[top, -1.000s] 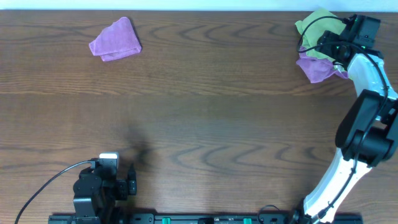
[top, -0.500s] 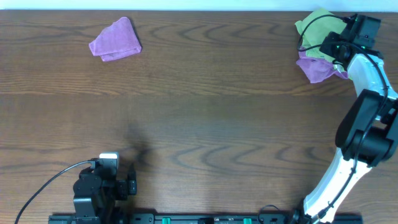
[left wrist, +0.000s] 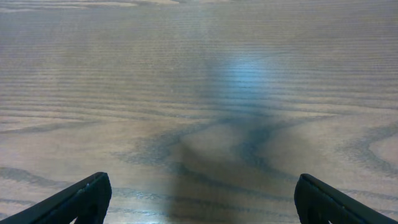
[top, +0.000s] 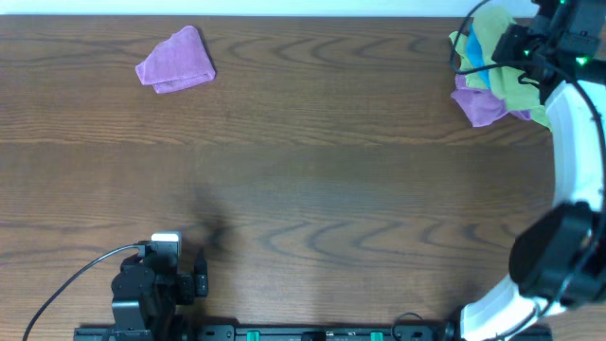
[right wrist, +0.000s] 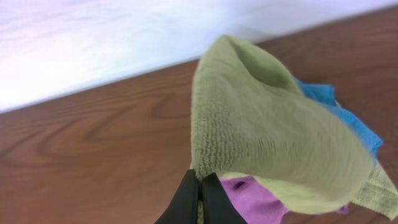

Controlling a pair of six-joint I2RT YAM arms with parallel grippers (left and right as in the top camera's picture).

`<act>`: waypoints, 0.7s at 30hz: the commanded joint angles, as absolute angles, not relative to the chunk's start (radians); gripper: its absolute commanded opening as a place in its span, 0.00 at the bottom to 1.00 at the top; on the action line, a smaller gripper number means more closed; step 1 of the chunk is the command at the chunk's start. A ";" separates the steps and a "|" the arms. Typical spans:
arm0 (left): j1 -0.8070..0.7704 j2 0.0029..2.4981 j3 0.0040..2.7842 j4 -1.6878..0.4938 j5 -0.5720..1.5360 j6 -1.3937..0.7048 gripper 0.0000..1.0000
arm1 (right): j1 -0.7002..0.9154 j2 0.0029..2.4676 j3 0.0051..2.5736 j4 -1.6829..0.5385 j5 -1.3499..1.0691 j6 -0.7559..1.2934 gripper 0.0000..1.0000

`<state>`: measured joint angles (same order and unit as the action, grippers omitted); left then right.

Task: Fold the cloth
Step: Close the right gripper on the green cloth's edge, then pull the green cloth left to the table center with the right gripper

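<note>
Humped, nubby lime terry cloth (right wrist: 261, 130) stands just above the right end effector (right wrist: 200, 198), which is clenched on its edge; the left end effector (left wrist: 202, 202) gapes over the wood-grain surface (left wrist: 199, 74).

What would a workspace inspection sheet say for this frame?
Surface: dark wood-grain table.
Job's things: green cloth, crumpled at the far right corner, not folded.
Clutter: blue cloth and purple cloth under the green cloth; second purple cloth far left.
Grippers: right gripper shut on the green cloth's edge; left gripper open, holding nothing, over the table.
Cables: black cable by the left arm; second cable over the cloths.
Surroundings: white wall beyond the table.
</note>
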<state>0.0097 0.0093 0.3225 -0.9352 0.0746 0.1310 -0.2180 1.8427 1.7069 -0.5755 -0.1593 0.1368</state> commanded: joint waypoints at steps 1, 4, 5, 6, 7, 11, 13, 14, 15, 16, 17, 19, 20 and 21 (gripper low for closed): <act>0.005 0.004 0.310 -0.989 0.071 0.142 0.95 | -0.175 1.767 1.724 -0.649 -0.162 0.107 0.01; 0.005 0.004 0.310 -0.989 0.071 0.142 0.95 | -0.109 1.686 1.724 -0.791 -0.167 0.106 0.02; 0.005 0.004 0.310 -0.989 0.071 0.142 0.95 | -0.078 1.658 1.724 -0.847 -0.184 0.096 0.02; 0.005 0.004 0.310 -0.989 0.071 0.142 0.95 | -0.049 1.639 1.724 -0.891 -0.196 0.079 0.02; 0.005 0.004 0.310 -0.989 0.071 0.142 0.95 | -0.017 1.621 1.724 -0.933 -0.196 0.076 0.02; 0.005 0.004 0.310 -0.989 0.071 0.142 0.95 | 0.113 1.578 1.724 -1.053 -0.199 0.073 0.02; 0.005 0.004 0.310 -0.989 0.071 0.142 0.95 | 0.187 1.573 1.724 -1.094 -0.214 0.073 0.02; 0.005 0.004 0.310 -0.989 0.071 0.142 0.95 | 0.222 1.573 1.724 -1.109 -0.229 0.073 0.02; 0.005 0.004 0.310 -0.989 0.071 0.142 0.95 | 0.255 1.573 1.724 -1.121 -0.245 0.075 0.02; 0.005 0.004 0.310 -0.989 0.071 0.142 0.96 | 0.300 1.573 1.724 -1.132 -0.252 0.091 0.01; 0.005 0.004 0.310 -0.989 0.071 0.142 0.95 | 0.340 1.573 1.724 -1.137 -0.252 0.105 0.02; 0.005 0.004 0.310 -0.989 0.071 0.142 0.95 | 0.436 1.573 1.724 -1.145 -0.252 0.147 0.02; 0.005 0.004 0.310 -0.989 0.071 0.142 0.95 | 0.469 1.573 1.724 -1.151 -0.252 0.162 0.02; 0.005 0.004 0.310 -0.990 0.071 0.142 0.95 | 0.500 1.573 1.724 -1.159 -0.260 0.174 0.02</act>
<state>0.0097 0.0093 0.3225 -0.9352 0.0746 0.1310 0.4351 1.5818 1.7138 -1.1477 -0.2363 0.1230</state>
